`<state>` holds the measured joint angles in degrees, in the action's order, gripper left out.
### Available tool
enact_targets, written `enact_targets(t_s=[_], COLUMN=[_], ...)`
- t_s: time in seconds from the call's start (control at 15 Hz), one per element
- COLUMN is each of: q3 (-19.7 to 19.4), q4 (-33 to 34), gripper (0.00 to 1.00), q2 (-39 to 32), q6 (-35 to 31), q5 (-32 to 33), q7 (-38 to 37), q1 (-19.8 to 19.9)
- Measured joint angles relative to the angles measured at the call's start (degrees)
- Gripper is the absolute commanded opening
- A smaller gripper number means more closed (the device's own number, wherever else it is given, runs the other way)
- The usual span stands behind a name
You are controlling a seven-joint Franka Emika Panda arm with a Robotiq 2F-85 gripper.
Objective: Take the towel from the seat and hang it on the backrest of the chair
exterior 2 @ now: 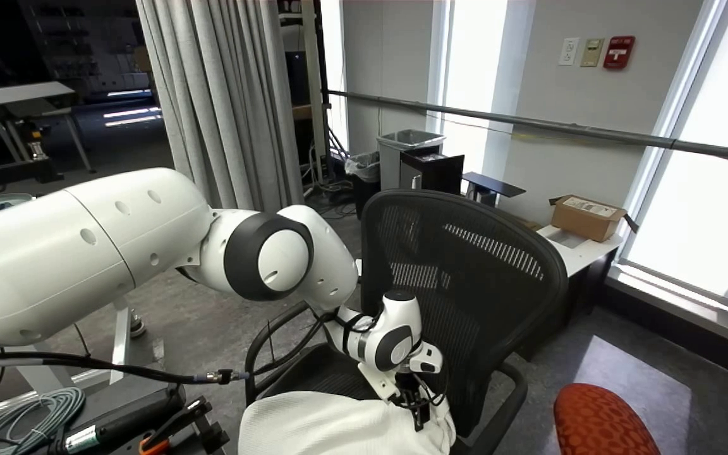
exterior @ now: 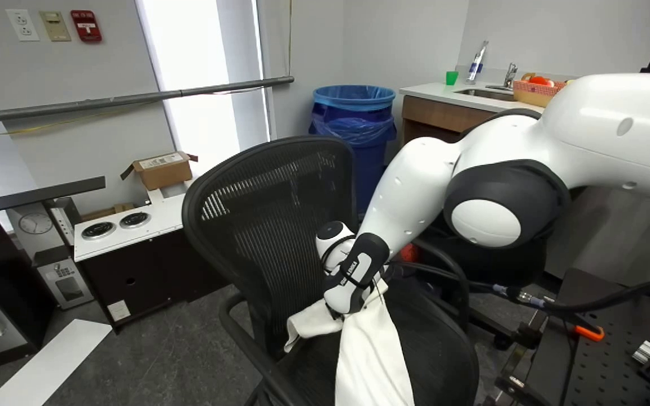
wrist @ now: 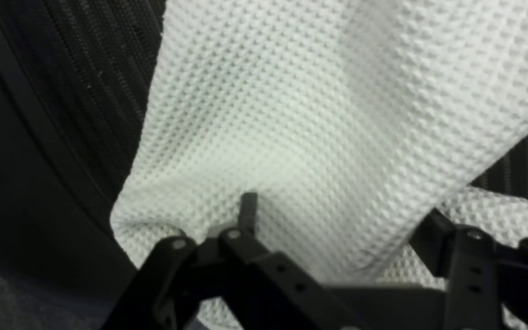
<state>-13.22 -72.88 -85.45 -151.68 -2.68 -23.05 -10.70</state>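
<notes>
The white towel [exterior: 373, 352] lies on the black seat [exterior: 443, 349] of the mesh chair, bunched up near the backrest [exterior: 274, 220]. In an exterior view the towel [exterior 2: 332, 423] spreads over the seat front, and the backrest [exterior 2: 465, 272] stands behind it. My gripper [exterior 2: 421, 420] points down at the towel close to the backrest's lower part. In the wrist view my gripper's fingers [wrist: 339, 220] are wide apart, with towel cloth [wrist: 291, 114] lying between and under them. The fingertips are at the cloth; whether they press on it I cannot tell.
The chair's armrests [exterior: 251, 349] flank the seat, and my forearm passes over one. An orange-red chair [exterior 2: 604, 420] stands nearby. A black perforated table [exterior: 601, 332] with a cable is near the arm's base. A blue bin [exterior: 353, 118] and toy stove [exterior: 144, 225] stand behind.
</notes>
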Motion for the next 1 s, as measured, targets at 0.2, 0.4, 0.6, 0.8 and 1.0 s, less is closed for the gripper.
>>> enact_targets(t_s=[0.2,0.4,0.6,0.8,1.0], q3=[0.2,0.8,1.4,2.2,2.9], q4=[-0.3,0.0,0.4,0.7,1.1], gripper=[0.27,0.05,0.0,0.01,0.01], q2=[0.0,0.1,0.3,0.5,0.5], q6=[0.0,0.0,0.0,0.0,0.0], q5=[0.0,0.0,0.0,0.0,-0.3], q7=[0.0,0.0,0.0,0.0,-0.1], q1=[0.5,0.5,0.5,0.5,0.5])
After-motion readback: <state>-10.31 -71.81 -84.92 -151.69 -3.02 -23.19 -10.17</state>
